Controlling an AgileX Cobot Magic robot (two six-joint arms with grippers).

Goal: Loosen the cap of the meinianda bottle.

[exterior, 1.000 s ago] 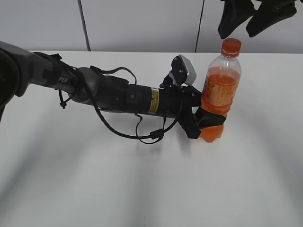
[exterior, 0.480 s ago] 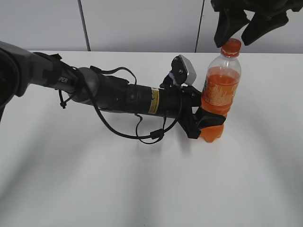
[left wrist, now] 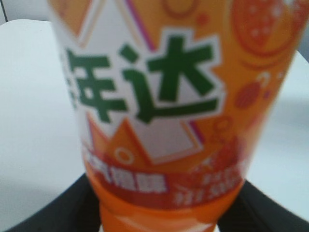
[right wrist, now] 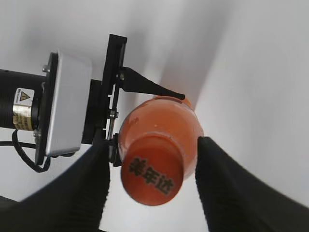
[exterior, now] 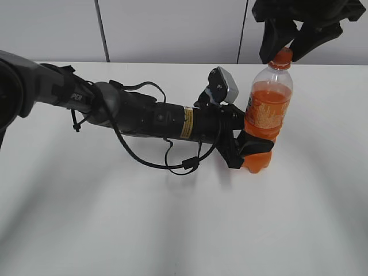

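While the right gripper (exterior: 286, 43) hangs at the upper right of the exterior view, its two dark fingers (right wrist: 227, 188) are spread apart on either side of the cap (right wrist: 152, 176), one at the lower left and one at the lower right of the right wrist view, with a visible gap to the cap on each side, so they grasp nothing. The cap is orange, with dark characters printed on its top, and it sits on the meinianda bottle (exterior: 263, 112), which stands upright on the white table (exterior: 172, 230) right of the centre of the exterior view. Lower down, the left gripper (exterior: 247, 150) is clenched around the waisted part of the bottle below the label, its black fingers (left wrist: 58, 212) showing at the bottom corners of the left wrist view on both sides of the orange body. The label fills that view, blurred, with green characters on white. The left arm (exterior: 132, 112) stretches in low over the table from the left edge of the exterior view, a black cable (exterior: 155, 161) looping under it.
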